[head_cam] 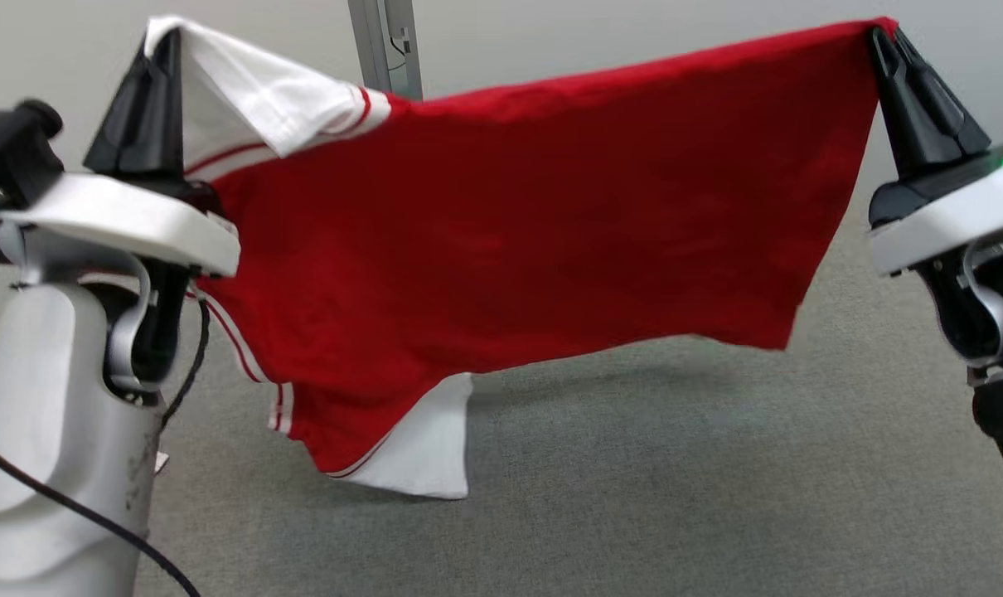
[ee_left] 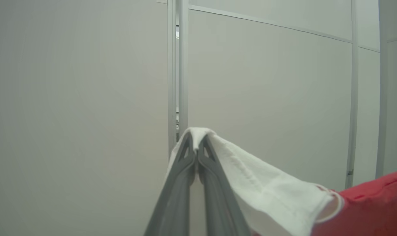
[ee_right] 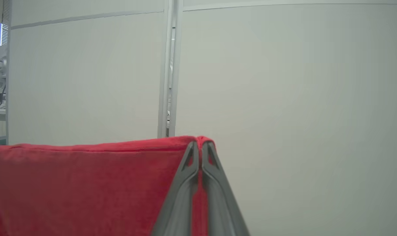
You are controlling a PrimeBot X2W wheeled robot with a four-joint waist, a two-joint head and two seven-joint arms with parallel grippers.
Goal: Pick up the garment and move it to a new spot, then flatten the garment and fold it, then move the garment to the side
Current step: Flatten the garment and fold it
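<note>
Holding the shirt (head_cam: 510,232) spread in the air between my two hands, I have it hanging in front of the post (head_cam: 385,46). Its top edge runs from left of the post to well right of it.

My left hand (head_cam: 167,40) is pinched shut on the tip of a white sleeve (head_cam: 278,104), left of the post. My right hand (head_cam: 883,33) is pinched shut on a red corner, far to the right of the post. In each wrist view my fingers are pressed together with only a thin fold of cloth between them.

The red body sags between the two grips. The other white sleeve (head_cam: 431,448) dangles lowest, below the post and close to the floor (head_cam: 634,514). I cannot tell whether it touches.

The shirt looks light, soft and quite limp, so I expect it to drape, swing and crumple wherever it is not pulled taut. With so little cloth in each pinch, a sharp tug might slide it out.

My grips do not match, a sleeve tip on one side and a body corner on the other. For laying it flat I judge two matching corners, such as both shoulders or both ends of the hem, would serve better.
</note>
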